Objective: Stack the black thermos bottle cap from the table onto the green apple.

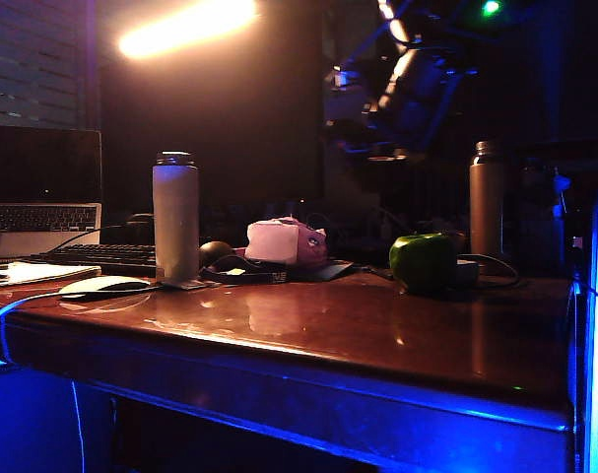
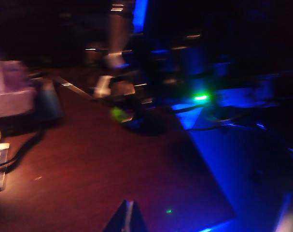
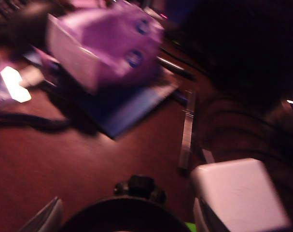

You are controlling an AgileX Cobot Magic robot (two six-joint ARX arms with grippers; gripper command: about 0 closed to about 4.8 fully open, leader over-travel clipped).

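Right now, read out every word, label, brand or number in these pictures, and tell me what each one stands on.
No text can be read anywhere.
Small pale label in front of the pink-white box: too small to read.
Laptop keys: too small to read.
Grey bottle and bronze bottle: no lettering visible.
Wrist views: blurred. The left fingers and right fingers, above the table, show no marks.

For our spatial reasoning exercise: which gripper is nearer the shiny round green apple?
Right. The right gripper, holding the black thermos bottle cap, is up in the air, well above the green apple and a little left of it; the left gripper is far across the reddish-brown wooden table.
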